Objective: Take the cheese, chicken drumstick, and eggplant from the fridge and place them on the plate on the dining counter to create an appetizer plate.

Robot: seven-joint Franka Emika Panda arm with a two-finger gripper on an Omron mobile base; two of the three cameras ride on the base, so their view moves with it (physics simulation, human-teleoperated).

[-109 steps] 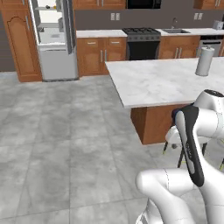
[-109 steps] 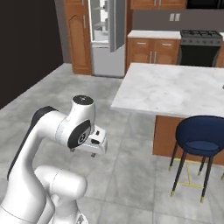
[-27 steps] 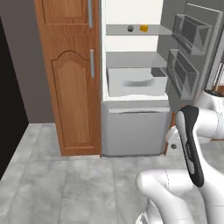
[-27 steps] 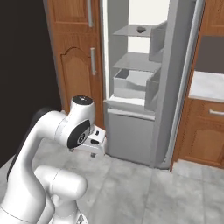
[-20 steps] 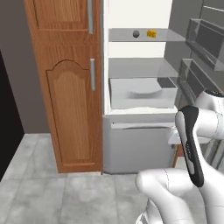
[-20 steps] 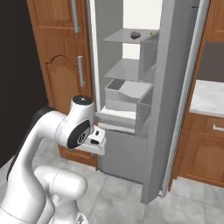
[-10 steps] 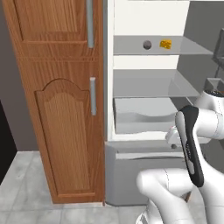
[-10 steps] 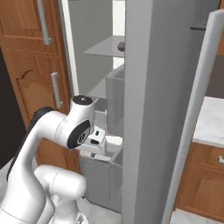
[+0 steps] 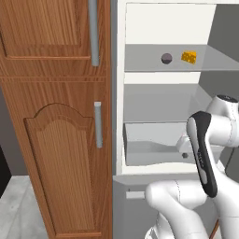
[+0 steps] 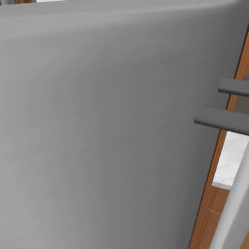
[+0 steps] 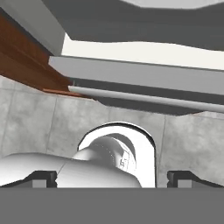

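Observation:
The fridge [image 9: 161,109] stands open close in front of me. On its upper shelf lie the eggplant [image 9: 166,58], a small dark round lump, and to its right the yellow cheese [image 9: 189,57]. Below them is the wavy-fronted drawer [image 9: 154,153]. My arm is folded at the lower right of the left base view, well below that shelf. In the hand view my gripper [image 11: 113,177] points down at the floor, its fingertips [image 11: 43,177] wide apart with nothing between them: open. The chicken drumstick, the plate and the dining counter are out of view.
A brown wooden cupboard [image 9: 56,116] with grey bar handles stands against the fridge's left side. The fridge's grey door [image 10: 97,121] is very close to the right base camera, with its handle bars and a strip of wall counter [image 10: 231,155] beyond. Grey floor tiles [image 11: 26,118] lie below.
The base has driven closer to the fridge, so the shelf and drawer loom larger and the door now blocks the right base view. The arm keeps its pose, gripper still open.

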